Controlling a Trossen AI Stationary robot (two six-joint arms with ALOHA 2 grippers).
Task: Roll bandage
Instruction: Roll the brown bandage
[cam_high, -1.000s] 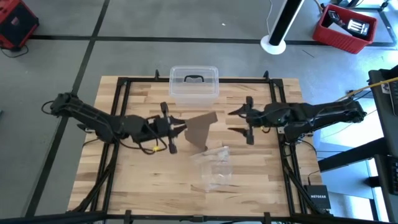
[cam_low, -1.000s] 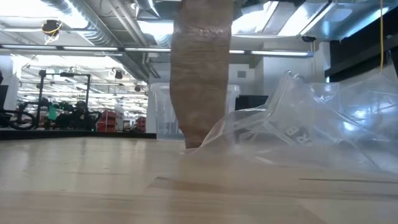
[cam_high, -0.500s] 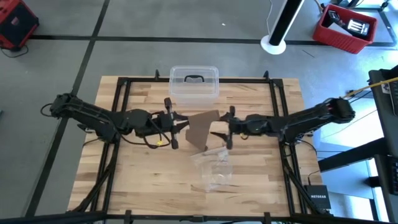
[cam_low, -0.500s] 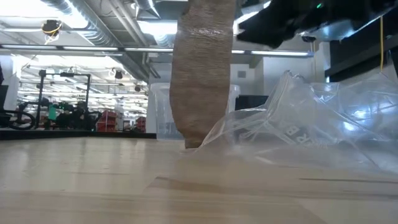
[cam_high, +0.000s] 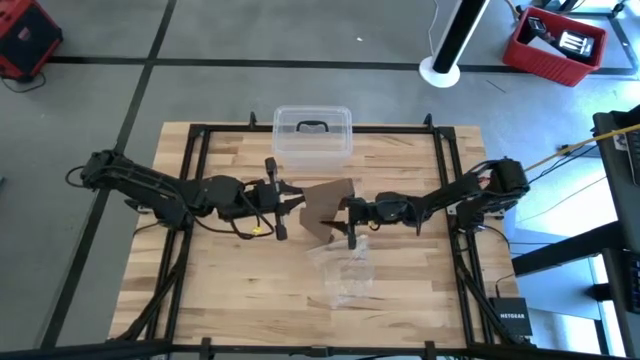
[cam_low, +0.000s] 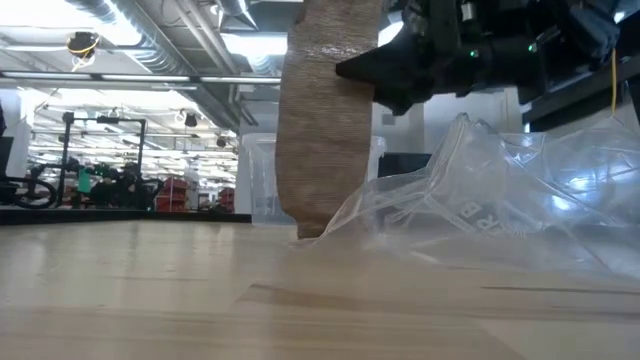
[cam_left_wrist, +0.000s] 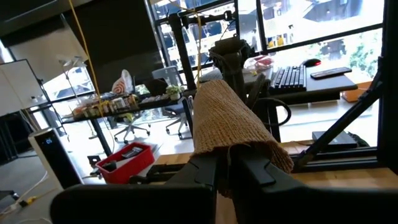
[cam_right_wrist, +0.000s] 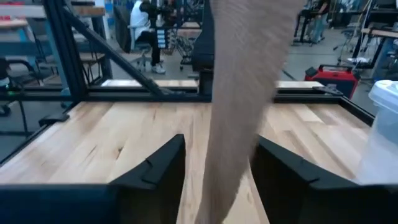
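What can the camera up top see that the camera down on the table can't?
Only the top view shows both arms whole, the left claw pinching the bandage's end, the clear box's dark handle and the table frame. Only the table view shows the bandage hanging down to the wood, and a workshop behind. Both show the bandage, the plastic bag and the right claw at the bandage.

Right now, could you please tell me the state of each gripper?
Left gripper: shut on the bandage, holding it up off the table.
Right gripper: open, with a finger on either side of the hanging bandage, not yet gripping it.
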